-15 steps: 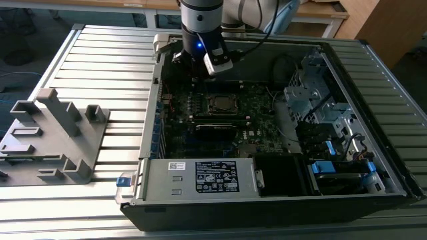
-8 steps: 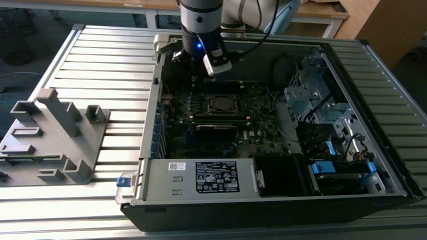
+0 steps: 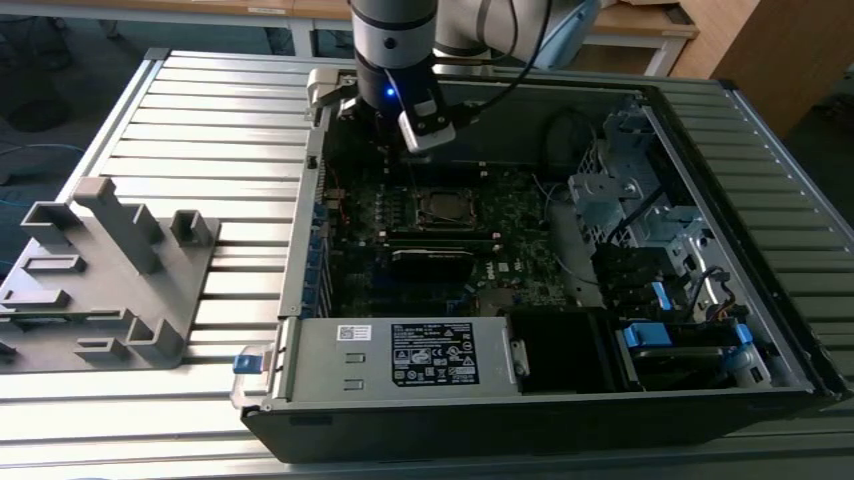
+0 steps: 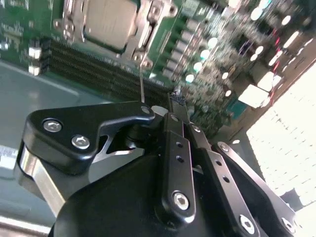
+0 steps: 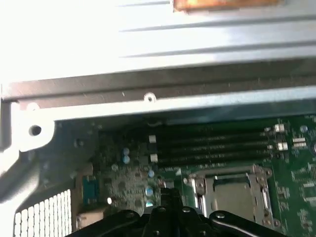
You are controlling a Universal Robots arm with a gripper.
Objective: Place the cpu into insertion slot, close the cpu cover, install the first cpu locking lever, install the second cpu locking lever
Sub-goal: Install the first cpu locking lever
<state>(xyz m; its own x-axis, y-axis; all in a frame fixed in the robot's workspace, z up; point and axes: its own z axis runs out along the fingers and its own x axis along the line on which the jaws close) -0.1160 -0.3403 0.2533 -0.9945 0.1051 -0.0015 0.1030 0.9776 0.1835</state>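
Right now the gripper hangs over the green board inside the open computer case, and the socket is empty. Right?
No. The socket is not empty: a grey chip sits in it, inside the metal frame, as the second wrist view shows. The rest holds: the gripper hangs over the green board inside the open computer case.

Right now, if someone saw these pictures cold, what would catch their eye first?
An open computer case sits on the slatted table, with the robot arm reaching into it and its gripper hanging over the green motherboard. At the board's middle lies the cpu, its grey metal top framed by the silvery cpu cover. A grey fixture stands at the exterior view's left.
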